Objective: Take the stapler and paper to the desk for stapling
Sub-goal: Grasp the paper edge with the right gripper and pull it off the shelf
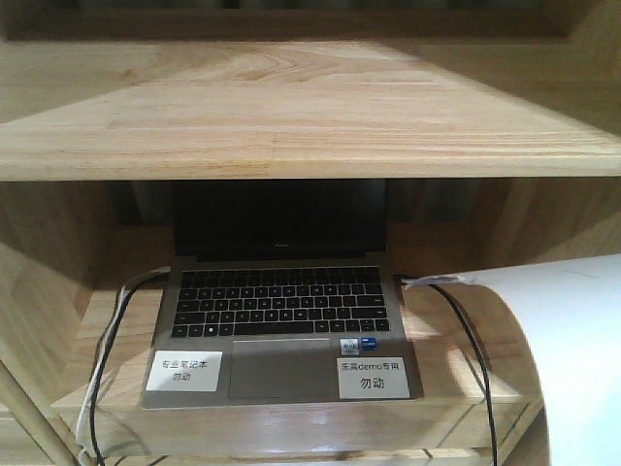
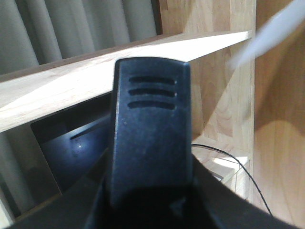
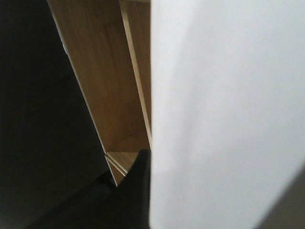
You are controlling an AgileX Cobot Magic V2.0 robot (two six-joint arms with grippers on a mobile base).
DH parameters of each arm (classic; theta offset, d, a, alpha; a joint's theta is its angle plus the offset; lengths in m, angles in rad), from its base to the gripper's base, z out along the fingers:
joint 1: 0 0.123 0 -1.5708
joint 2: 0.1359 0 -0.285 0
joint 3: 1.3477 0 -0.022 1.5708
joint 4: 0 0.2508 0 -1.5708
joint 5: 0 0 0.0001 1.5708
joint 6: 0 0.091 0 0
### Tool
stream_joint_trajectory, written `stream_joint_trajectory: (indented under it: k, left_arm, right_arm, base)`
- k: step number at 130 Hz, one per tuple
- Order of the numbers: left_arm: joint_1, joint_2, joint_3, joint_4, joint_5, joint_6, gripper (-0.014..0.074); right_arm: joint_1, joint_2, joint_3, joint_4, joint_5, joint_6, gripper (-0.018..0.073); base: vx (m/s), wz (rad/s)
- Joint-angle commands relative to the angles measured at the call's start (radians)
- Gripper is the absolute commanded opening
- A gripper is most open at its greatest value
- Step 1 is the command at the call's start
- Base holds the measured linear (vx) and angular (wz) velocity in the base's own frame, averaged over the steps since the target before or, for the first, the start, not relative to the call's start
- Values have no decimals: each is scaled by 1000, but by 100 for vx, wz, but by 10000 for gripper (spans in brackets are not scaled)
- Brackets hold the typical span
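While the shelf unit (image 1: 291, 116) fills the front view, the paper (image 1: 572, 340) hangs curled beside it, pinched at one edge by the right gripper (image 3: 145, 195); it is light and floppy. The stapler (image 2: 150, 138), rigid and heavier, seems clamped by its body in the left gripper (image 2: 147, 212), the grip itself mostly hidden.

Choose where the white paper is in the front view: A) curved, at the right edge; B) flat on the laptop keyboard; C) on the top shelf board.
A: the paper curves up at the right edge, beside the laptop, not on its keyboard.
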Motion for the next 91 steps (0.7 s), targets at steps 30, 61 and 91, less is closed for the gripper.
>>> stream_joint_trajectory:
  k: [30, 61, 91]
  left_arm:
    - [1, 20, -24, -25, -115, 0, -6]
    - [1, 20, -24, -25, -115, 0, -6]
    - [1, 20, -24, -25, -115, 0, -6]
  right_arm:
    - [-6, 12, -25, -19, -37, -15, -6]
    - [-6, 12, -25, -19, -37, -15, -6]
    - [-6, 12, -25, -19, -37, -15, -6]
  base:
    - [0, 0]
    - [0, 0]
    - [0, 0]
